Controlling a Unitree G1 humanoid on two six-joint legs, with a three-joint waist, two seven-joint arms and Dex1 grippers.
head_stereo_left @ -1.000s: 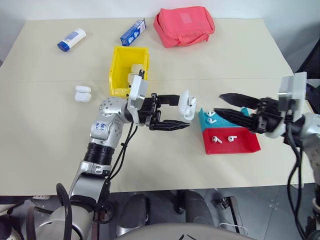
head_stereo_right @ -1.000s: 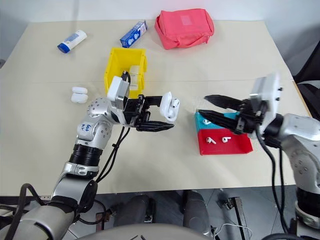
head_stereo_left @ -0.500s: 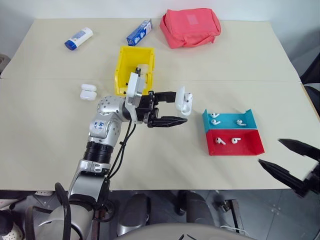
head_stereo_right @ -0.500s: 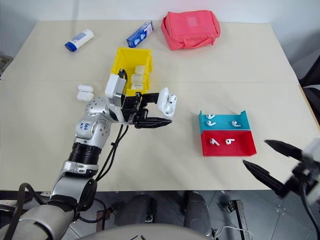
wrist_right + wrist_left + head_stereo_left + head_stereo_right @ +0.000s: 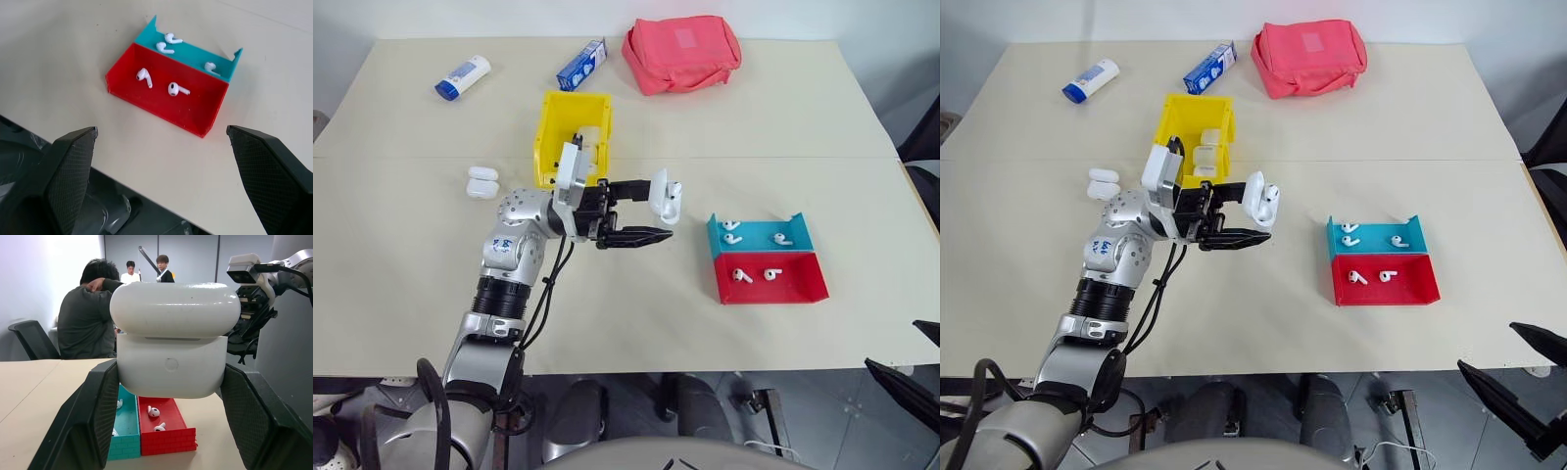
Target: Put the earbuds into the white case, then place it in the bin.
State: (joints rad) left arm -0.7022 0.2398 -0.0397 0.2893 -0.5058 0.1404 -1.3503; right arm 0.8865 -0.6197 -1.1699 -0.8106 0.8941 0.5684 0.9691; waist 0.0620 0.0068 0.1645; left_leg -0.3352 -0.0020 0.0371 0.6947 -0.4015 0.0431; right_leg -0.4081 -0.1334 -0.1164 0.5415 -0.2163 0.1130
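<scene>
Left gripper (image 5: 651,210): my fingers pinch the white case (image 5: 664,196) by its two sides and hold it in the air above the table (image 5: 411,255), lid hinged open.
White case, close up (image 5: 172,363): lid (image 5: 175,309) tipped back above the body; one earbud shows at its open mouth in the head views.
Right gripper (image 5: 161,181): spread wide, nothing between the fingers, low beyond the table's near edge, pointing toward the tray.
Earbuds (image 5: 144,75): two lie in the red half of the tray (image 5: 769,284), three in the teal half.
Bin (image 5: 570,137): yellow, behind my left gripper, pale case-like things inside.
Spare case (image 5: 481,182): open, on the table to the left of the bin.
Far edge: tube bottle (image 5: 462,77), blue box (image 5: 581,65), red pouch (image 5: 681,51).
Left wrist view: people (image 5: 90,318) beyond the table.
</scene>
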